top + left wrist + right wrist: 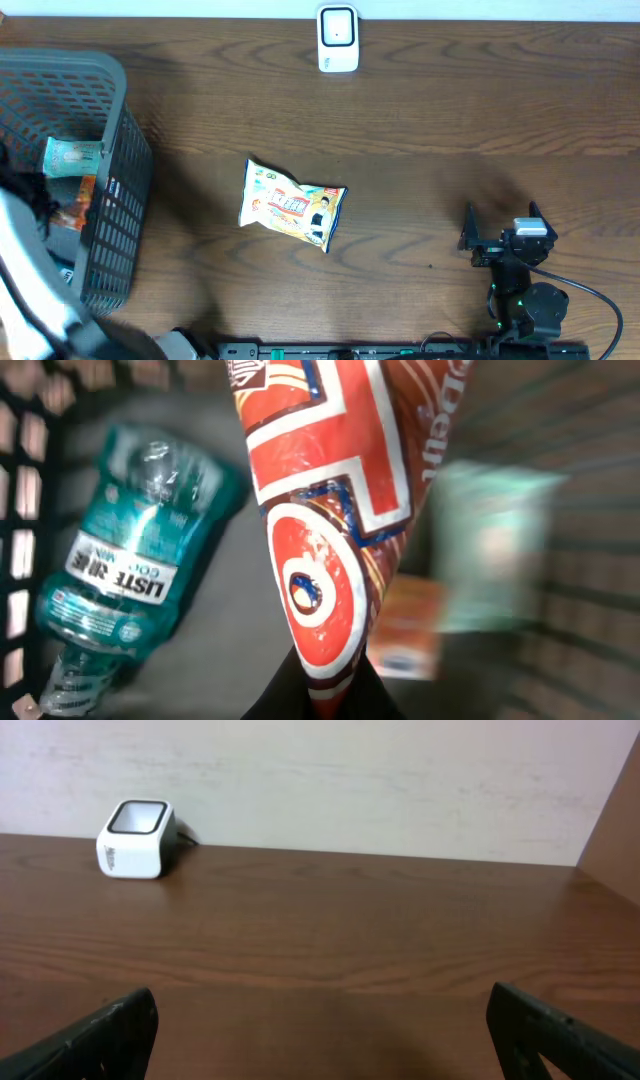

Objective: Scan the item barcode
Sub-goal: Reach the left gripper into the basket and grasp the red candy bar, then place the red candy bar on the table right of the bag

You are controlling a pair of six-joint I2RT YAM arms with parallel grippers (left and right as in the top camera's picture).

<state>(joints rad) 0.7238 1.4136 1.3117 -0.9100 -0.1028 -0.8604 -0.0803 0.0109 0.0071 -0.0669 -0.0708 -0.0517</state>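
Note:
Inside the dark mesh basket (118, 205) at the table's left, my left gripper (326, 682) is shut on the lower tip of a glossy red-and-orange packet (335, 510) with white and blue stripes. The packet stands up from the jaws and fills the middle of the left wrist view. The white barcode scanner (338, 38) stands at the far middle edge of the table, seen also as a scanner (135, 840) in the right wrist view. My right gripper (502, 222) is held still above the table at the front right, open and empty (320, 1020).
A teal mouthwash bottle (125, 565) lies on the basket floor left of the held packet, with an orange box (410, 630) and a pale green pack (70, 157) beside it. A yellow snack bag (292, 205) lies mid-table. The left arm (20, 270) reaches over the basket.

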